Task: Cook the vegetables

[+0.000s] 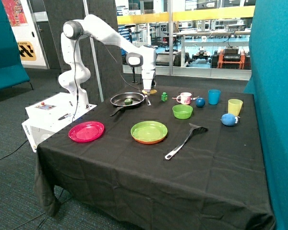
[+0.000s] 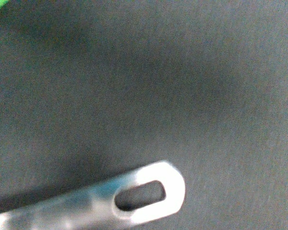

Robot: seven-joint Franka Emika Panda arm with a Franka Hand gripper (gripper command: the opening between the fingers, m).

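Note:
A dark green rounded vegetable (image 1: 128,101) lies in the black frying pan (image 1: 119,100) at the back of the table. I cannot make out the pale yellow vegetable. The gripper (image 1: 148,90) points down just beyond the pan's rim, on the side toward the green cube (image 1: 164,97). At its tip is a yellowish-brown flat thing (image 1: 150,91) that I cannot identify. The wrist view shows black cloth and the end of a silvery handle (image 2: 173,184) with an oval hole. The gripper itself does not show there.
On the black cloth stand a pink mug (image 1: 185,97), dark blue ball (image 1: 200,102), blue cup (image 1: 214,97), yellow cup (image 1: 235,106), green bowl (image 1: 182,111), green plate (image 1: 149,132), red plate (image 1: 86,131) and black spatula (image 1: 185,140). A blue rounded thing (image 1: 229,119) lies near the far edge.

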